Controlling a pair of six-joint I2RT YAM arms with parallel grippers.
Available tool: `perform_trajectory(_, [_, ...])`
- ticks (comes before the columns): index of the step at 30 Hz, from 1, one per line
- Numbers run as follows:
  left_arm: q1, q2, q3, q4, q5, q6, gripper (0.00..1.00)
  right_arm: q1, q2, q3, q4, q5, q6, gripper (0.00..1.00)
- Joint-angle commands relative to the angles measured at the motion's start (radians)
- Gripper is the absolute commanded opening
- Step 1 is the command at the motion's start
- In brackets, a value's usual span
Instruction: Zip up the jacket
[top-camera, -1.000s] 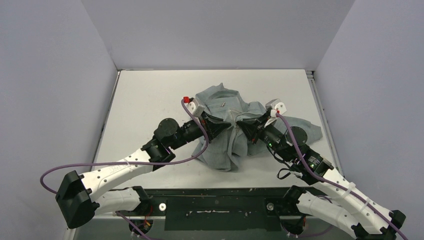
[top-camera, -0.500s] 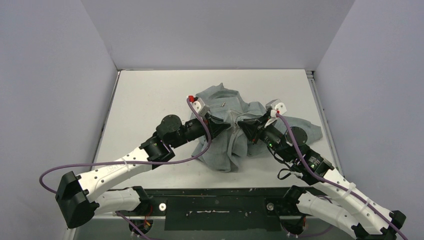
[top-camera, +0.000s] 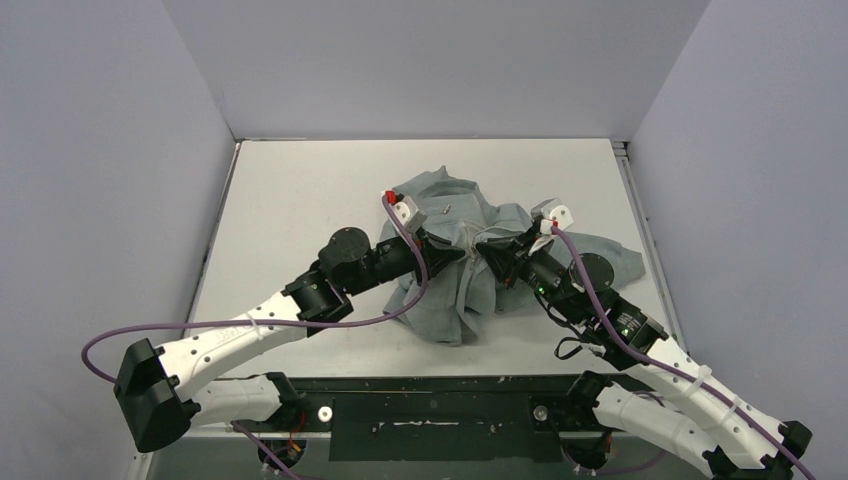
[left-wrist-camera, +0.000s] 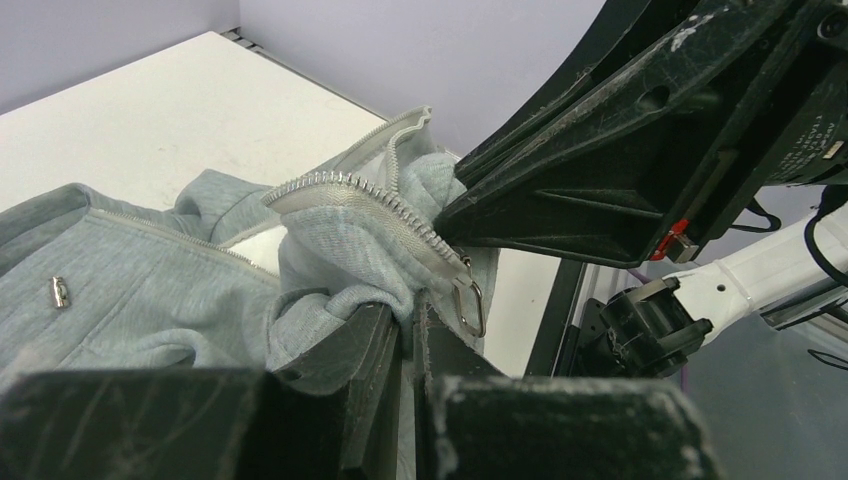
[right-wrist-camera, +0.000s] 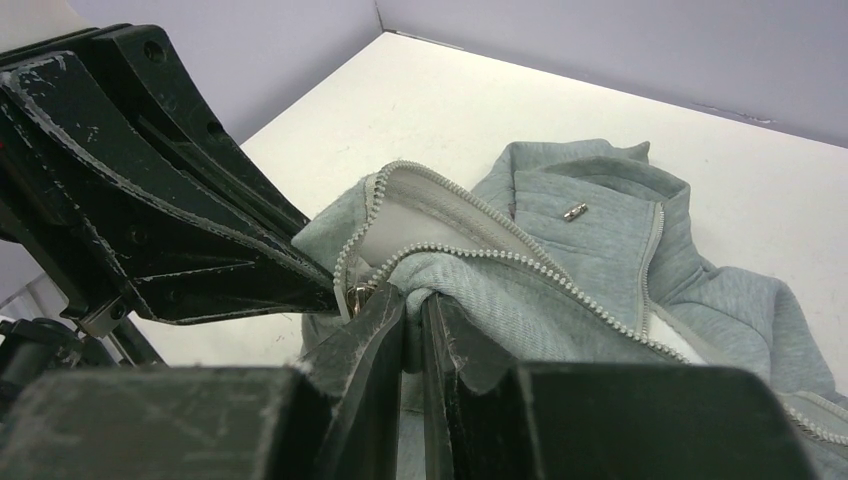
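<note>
Tight gap: left claw (top-camera: 461, 252), right claw (top-camera: 481, 247), jacket (top-camera: 452, 310) between

The jacket (left-wrist-camera: 150, 290) was soft, matt grey cloth; its zipper (left-wrist-camera: 390, 208) had shiny metal teeth. The left end effector (left-wrist-camera: 408, 325) was scuffed matt black plastic; the table (left-wrist-camera: 150, 110) smooth matt white.

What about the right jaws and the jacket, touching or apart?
Touching. The right wrist view shows the right gripper's jaws pinching the jacket fabric.

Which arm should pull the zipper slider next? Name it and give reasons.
Right, probably. The right end effector is shut on the jacket right beside the zipper slider; the left end effector pinches fabric nearby, suited to holding it taut.
</note>
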Motion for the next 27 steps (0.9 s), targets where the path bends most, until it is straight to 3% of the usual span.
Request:
perform_trajectory(1, [-0.023,0.019,0.053,-0.03,0.013,0.019,0.0,0.005,-0.011,0.03,0.081,0.007,0.008,0.0])
perform_trajectory(14, [-0.037,0.05,0.096,-0.137,-0.02,0.037,0.0,0.005,-0.057,-0.003,0.068,0.191,0.042,0.0])
perform_trajectory(27, [-0.042,0.039,0.103,-0.124,-0.093,0.003,0.0,0.005,-0.055,-0.021,0.077,0.146,0.038,0.0])
